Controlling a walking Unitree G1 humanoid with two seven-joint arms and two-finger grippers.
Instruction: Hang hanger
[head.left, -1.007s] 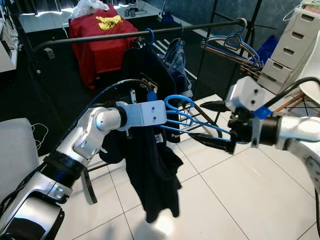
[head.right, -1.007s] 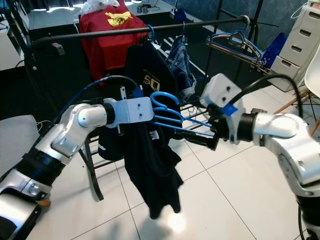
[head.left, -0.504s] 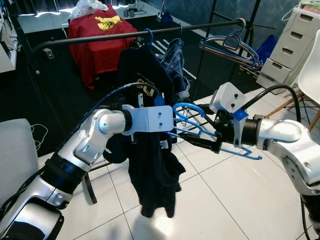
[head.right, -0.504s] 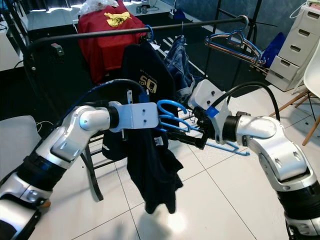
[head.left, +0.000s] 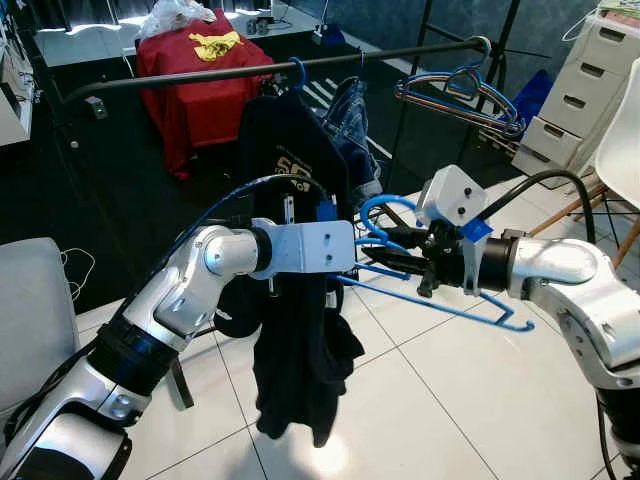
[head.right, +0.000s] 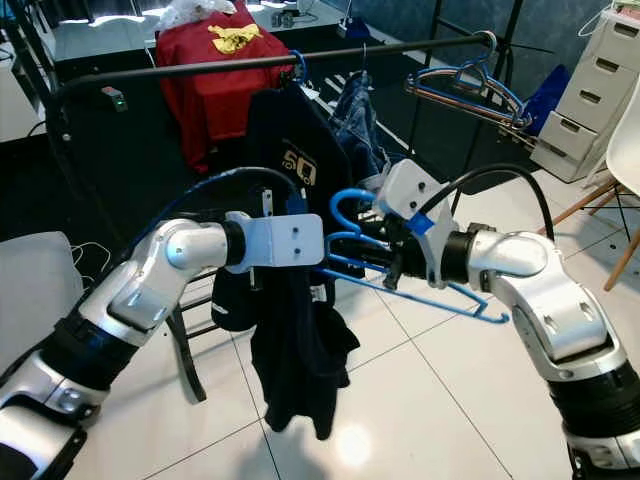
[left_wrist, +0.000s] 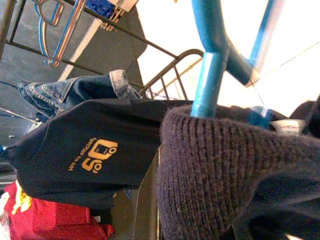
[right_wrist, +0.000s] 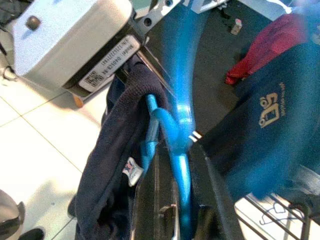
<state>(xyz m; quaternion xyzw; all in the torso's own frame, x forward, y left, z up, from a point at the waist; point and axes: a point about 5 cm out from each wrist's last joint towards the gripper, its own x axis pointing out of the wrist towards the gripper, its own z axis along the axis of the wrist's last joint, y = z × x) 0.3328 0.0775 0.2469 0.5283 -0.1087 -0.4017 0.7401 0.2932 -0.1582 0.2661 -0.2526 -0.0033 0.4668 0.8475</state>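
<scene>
Left eye view: bright blue plastic hanger (head.left: 440, 300) held in mid-air between both arms, in front of the black metal clothes rail (head.left: 280, 68), hook curling up near the right wrist and one long arm slanting down toward the white tiled floor (head.left: 450, 400). Draped from the left gripper, a dark knitted garment (head.left: 300, 370) sagging toward the floor. Right gripper (head.left: 385, 252) clamped on the hanger's neck, black fingers together around the blue stem in the right wrist view. Left gripper (head.left: 360, 262) pressed in at the collar beside it; jaw state impossible to tell, fingers buried in cloth. On the rail behind, a black T-shirt with an orange logo (head.left: 285, 150), blue denim (head.left: 350, 115) and a bunch of bare hangers (head.left: 465, 95). Farther back, a red cloth (head.left: 200, 80); at right, white drawers (head.left: 590, 90).
</scene>
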